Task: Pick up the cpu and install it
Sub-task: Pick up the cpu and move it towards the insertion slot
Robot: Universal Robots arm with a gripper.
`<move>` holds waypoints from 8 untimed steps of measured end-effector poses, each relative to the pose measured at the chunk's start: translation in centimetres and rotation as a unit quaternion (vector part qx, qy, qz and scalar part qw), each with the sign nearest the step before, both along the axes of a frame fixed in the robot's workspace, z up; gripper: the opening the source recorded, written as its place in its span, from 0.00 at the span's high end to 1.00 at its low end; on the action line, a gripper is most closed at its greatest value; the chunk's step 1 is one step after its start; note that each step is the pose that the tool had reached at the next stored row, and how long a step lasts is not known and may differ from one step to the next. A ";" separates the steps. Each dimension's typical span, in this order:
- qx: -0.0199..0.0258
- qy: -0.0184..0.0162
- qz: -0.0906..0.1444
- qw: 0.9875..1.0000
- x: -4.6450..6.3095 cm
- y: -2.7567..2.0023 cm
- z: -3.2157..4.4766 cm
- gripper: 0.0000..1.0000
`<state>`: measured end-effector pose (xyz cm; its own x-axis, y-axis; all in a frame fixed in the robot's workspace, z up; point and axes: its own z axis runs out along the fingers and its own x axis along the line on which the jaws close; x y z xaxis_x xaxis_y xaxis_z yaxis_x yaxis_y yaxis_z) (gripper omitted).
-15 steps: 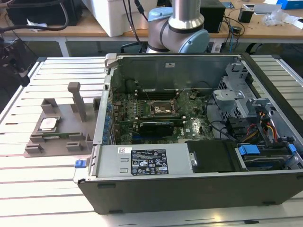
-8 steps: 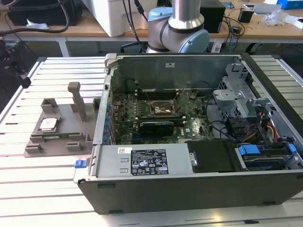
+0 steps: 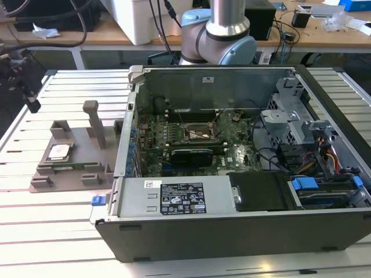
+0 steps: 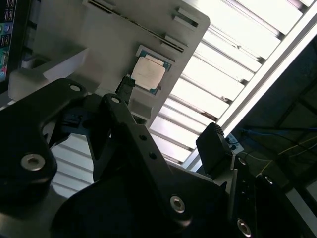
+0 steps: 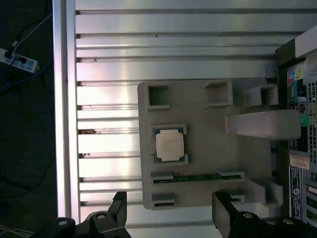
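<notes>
**While the cpu waits, a skewed grip threatens**

Your pincer (image 5: 171, 201) hangs wide open, empty, over the grey holder (image 5: 208, 163) on the bench (image 5: 148, 64). The cpu (image 5: 170, 144) lies flat in its recess; closing off-centre could tip it.

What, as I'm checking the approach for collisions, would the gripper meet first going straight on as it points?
Probably the grey holder block, near its edge by the narrow green board, not the cpu itself; the open gripper hangs above, nothing between, though depth is unclear.
</notes>
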<state>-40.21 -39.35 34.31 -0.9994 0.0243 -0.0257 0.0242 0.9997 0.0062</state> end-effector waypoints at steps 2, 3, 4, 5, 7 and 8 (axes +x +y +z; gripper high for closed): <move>-0.001 0.000 0.001 1.000 0.1 0.12 -0.67 0.22; -0.002 0.000 0.003 1.000 0.2 0.22 -0.83 0.22; -0.002 0.000 0.004 1.000 0.2 0.30 -0.98 0.22; -0.003 0.000 0.007 1.000 0.3 0.41 -1.20 0.22; -0.006 0.000 0.011 1.000 0.4 0.56 -1.48 0.22; -0.010 0.000 0.014 1.000 0.5 0.73 -1.68 0.22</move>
<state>-39.75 -38.62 32.63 -0.9997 -0.0034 -0.0261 -0.0031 0.9999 -0.0130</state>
